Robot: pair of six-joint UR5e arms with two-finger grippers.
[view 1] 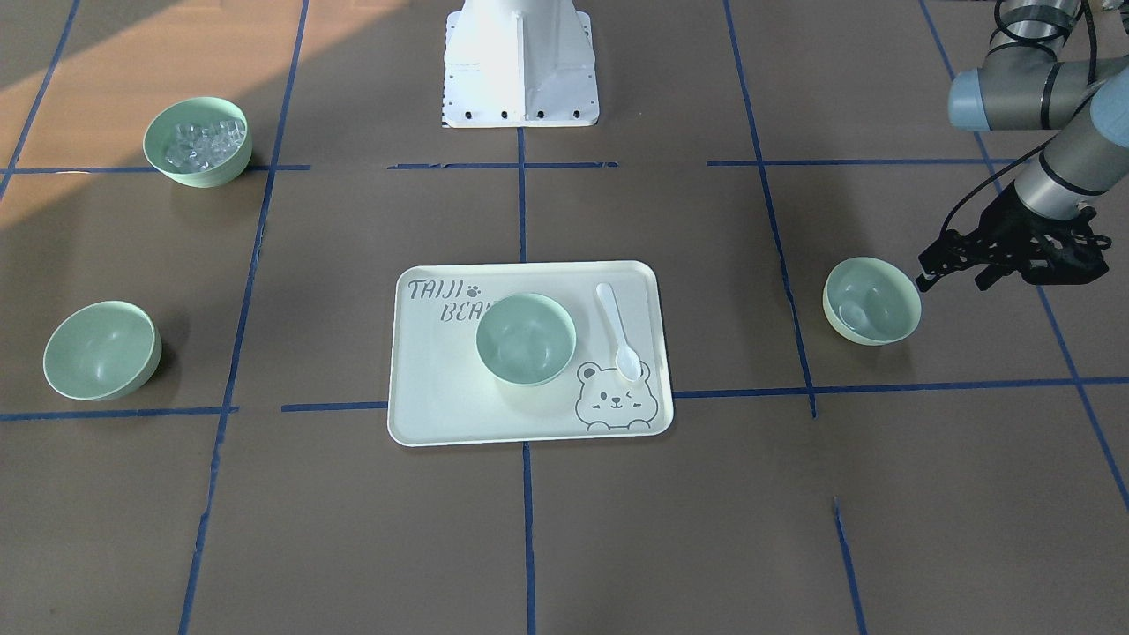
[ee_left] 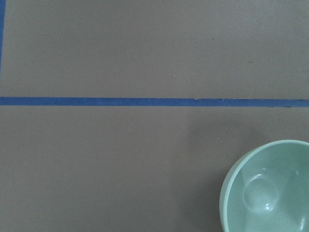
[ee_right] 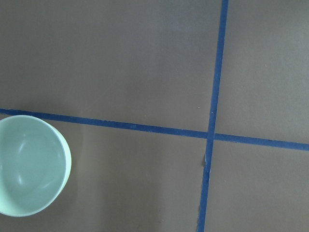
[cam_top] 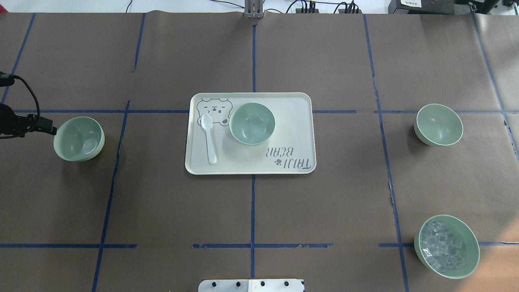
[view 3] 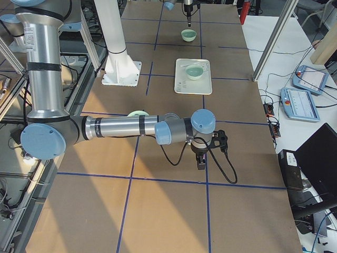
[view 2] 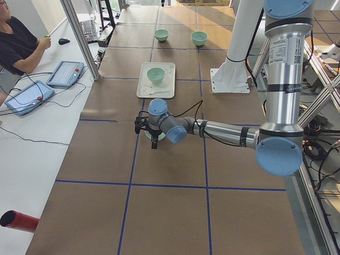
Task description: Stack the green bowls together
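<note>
**Three plain green bowls counted, none nested**

Three plain green bowls are counted on the brown table [view 1: 353, 529], all open side up and well apart from each other. The tray bowl [view 1: 526, 339] is set about mid-way on the one pale bear-print tray [view 1: 441, 388]. The one white spoon [view 1: 617, 328] is laid just beside it on the tray, not touching it. The left-side bowl [view 1: 871, 300] is found on the bare table toward the robot's left, well apart from the tray. The right-side bowl [view 1: 102, 350] is parked toward the robot's right, also straight on the table. A fourth green one, the ice bowl [view 1: 198, 141], is filled with clear cubes and is placed on the robot's right too, nearer the base.

Two arms are seen. The left gripper [view 1: 953, 279] is held just beside the left-side bowl, on the side away from the tray. Its fingers look spread, with nothing pinched between them, and whether a fingertip touches the rim can't be told. The right gripper [view 3: 201, 161] is caught only in the right side view, pointed down over bare table near the right-side bowl. It's spread, not pressed together. In the right wrist view that bowl is shown only at the lower left corner
</note>
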